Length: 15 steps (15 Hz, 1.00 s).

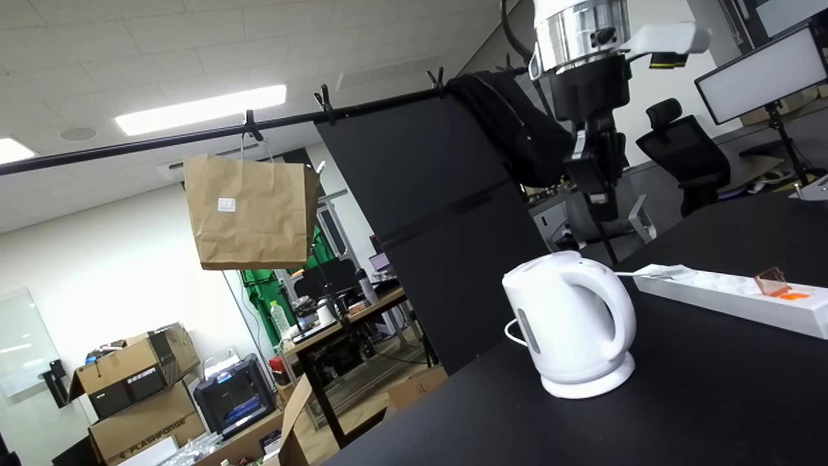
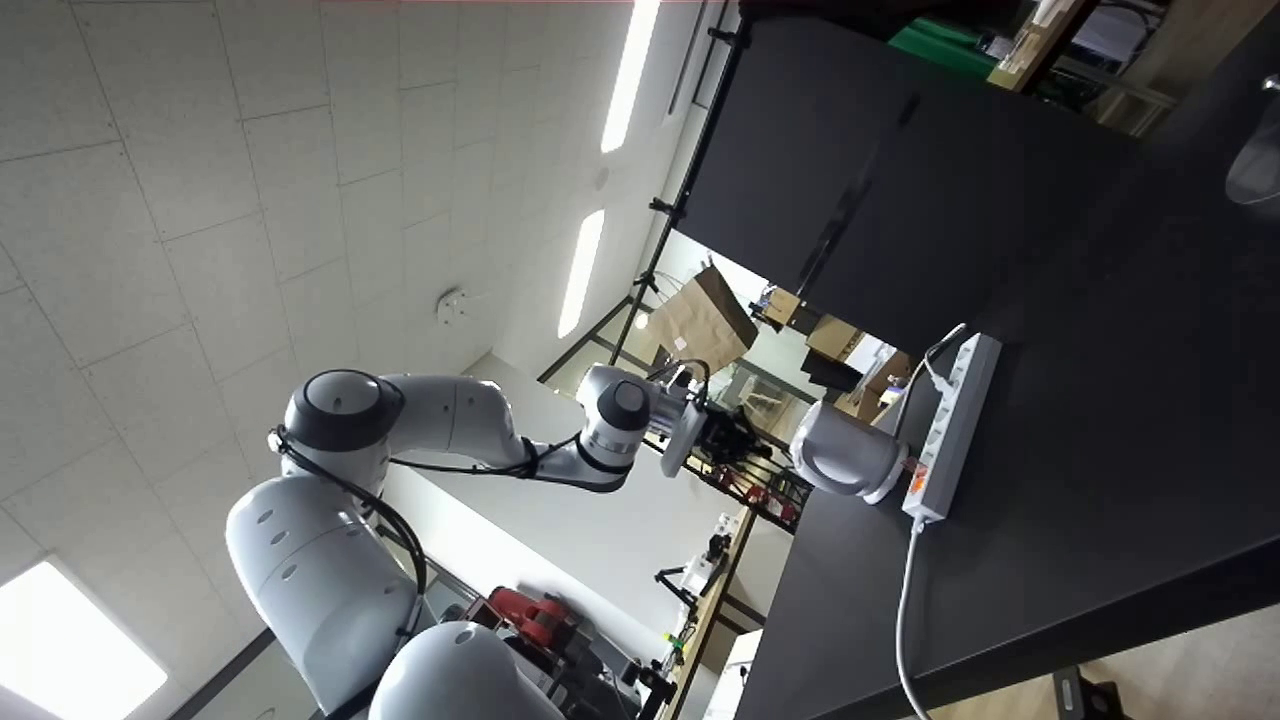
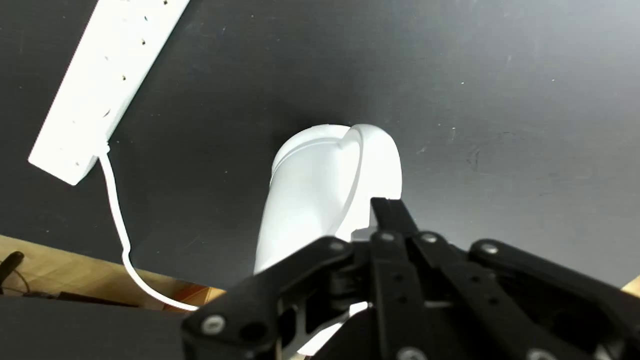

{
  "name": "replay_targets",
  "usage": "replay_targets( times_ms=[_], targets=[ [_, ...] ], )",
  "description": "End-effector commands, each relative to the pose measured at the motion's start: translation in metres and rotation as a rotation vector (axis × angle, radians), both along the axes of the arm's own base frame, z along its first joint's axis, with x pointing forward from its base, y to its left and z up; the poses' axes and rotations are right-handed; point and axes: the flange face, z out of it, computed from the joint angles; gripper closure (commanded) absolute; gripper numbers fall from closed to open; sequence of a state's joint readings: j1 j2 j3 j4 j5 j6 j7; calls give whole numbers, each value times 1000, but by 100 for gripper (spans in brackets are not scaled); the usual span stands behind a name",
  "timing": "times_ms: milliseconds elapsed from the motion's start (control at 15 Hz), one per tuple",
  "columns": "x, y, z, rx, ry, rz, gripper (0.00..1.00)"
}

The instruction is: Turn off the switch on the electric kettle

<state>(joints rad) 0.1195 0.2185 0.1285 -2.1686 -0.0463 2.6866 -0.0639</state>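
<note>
The electric kettle is glossy white and stands upright on its round base on the black table; it shows in both exterior views (image 1: 540,323) (image 2: 840,445) and in the wrist view (image 3: 305,195). Its loop handle (image 1: 614,301) faces the power strip's side in an exterior view. I cannot make out the kettle's switch. My gripper (image 1: 603,210) points down above the kettle's handle side, apart from it, and also shows in an exterior view (image 2: 772,455). In the wrist view its fingertips (image 3: 386,201) are together, empty, overlapping the handle in the picture.
A long white power strip (image 1: 724,294) lies beside the kettle, with an orange switch and a flipped-up clear cover (image 1: 771,283). It also shows in the wrist view (image 3: 105,85). A white cord (image 3: 122,235) is plugged into it. The table (image 2: 1080,480) is black.
</note>
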Motion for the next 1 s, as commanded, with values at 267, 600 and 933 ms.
replay_targets(
  times_ms=[267, 600, 933],
  targets=[
    [20, 14, -22, 44, 64, -28, 100],
    [29, 14, -31, 47, 68, -34, 100],
    [34, 15, -37, 50, 72, -36, 100]
  ],
)
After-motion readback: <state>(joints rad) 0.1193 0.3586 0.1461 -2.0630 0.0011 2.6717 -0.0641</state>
